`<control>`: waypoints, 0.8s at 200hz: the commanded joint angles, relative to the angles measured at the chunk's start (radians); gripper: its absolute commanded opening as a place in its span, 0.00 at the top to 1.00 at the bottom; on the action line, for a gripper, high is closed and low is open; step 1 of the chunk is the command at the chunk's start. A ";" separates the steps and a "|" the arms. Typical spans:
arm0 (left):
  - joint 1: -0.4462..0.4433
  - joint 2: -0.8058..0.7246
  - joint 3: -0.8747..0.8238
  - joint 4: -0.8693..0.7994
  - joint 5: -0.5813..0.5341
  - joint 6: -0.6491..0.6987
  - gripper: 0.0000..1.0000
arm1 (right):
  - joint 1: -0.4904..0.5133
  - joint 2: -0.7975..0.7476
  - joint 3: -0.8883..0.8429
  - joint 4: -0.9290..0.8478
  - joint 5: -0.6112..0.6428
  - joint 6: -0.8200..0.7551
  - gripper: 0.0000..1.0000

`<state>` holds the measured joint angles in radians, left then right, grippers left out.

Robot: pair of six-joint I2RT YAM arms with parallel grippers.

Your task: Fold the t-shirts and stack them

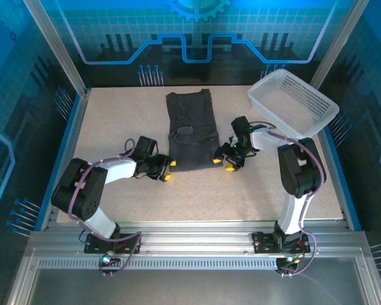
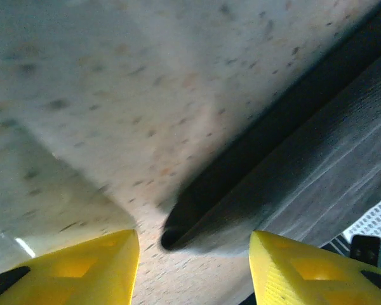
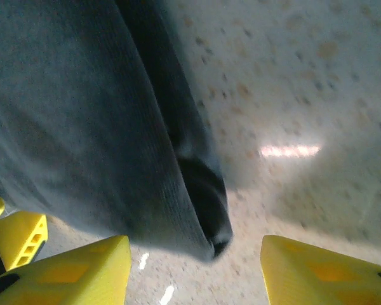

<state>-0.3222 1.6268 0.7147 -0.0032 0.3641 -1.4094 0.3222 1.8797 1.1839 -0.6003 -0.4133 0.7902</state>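
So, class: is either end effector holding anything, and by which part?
Nothing is held: the left end effector and right end effector stand open at the near corners of the dark charcoal-grey cotton t-shirt.

The t-shirt [image 1: 190,130] is a plain dark charcoal grey, one shade all over (close up, the wrist views show a fine ribbed weave). The surface [image 1: 114,121] is pale beige, flecked with small brown and grey specks. The basket [image 1: 293,101] is white, an open lattice. The left gripper [image 1: 170,169] and right gripper [image 1: 223,164] have bright yellow fingertips on black bodies. The back wall [image 1: 190,32] is blue with a lighter grid.
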 commanded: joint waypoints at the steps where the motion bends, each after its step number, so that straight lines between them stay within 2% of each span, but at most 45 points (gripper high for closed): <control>1: -0.017 0.055 0.040 0.092 0.016 -0.037 0.54 | 0.005 0.052 0.027 0.076 -0.058 0.034 0.45; 19: -0.017 0.086 0.054 0.103 0.017 -0.037 0.61 | 0.005 0.090 0.057 0.075 -0.064 0.049 0.50; 42: -0.016 0.117 0.095 0.090 0.014 -0.014 0.71 | 0.007 0.122 0.084 0.060 -0.055 0.056 0.62; 61: -0.010 0.138 0.142 0.066 0.005 0.019 0.87 | 0.006 0.125 0.091 0.072 -0.045 0.069 0.83; 76: 0.001 0.135 0.172 0.037 -0.010 0.041 1.00 | 0.005 0.113 0.107 0.071 -0.040 0.074 0.95; 83: 0.008 0.123 0.188 0.022 -0.015 0.052 1.00 | 0.004 0.103 0.121 0.059 -0.035 0.073 1.00; 132: 0.072 -0.026 0.409 -0.207 -0.043 0.179 1.00 | -0.043 0.022 0.349 -0.083 -0.031 0.075 1.00; 160: 0.078 -0.063 0.451 -0.270 0.003 0.198 1.00 | -0.047 0.021 0.450 -0.170 -0.059 0.056 1.00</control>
<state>-0.2520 1.6188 1.1332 -0.1669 0.3443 -1.2713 0.2878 1.9522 1.5646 -0.6662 -0.4465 0.8597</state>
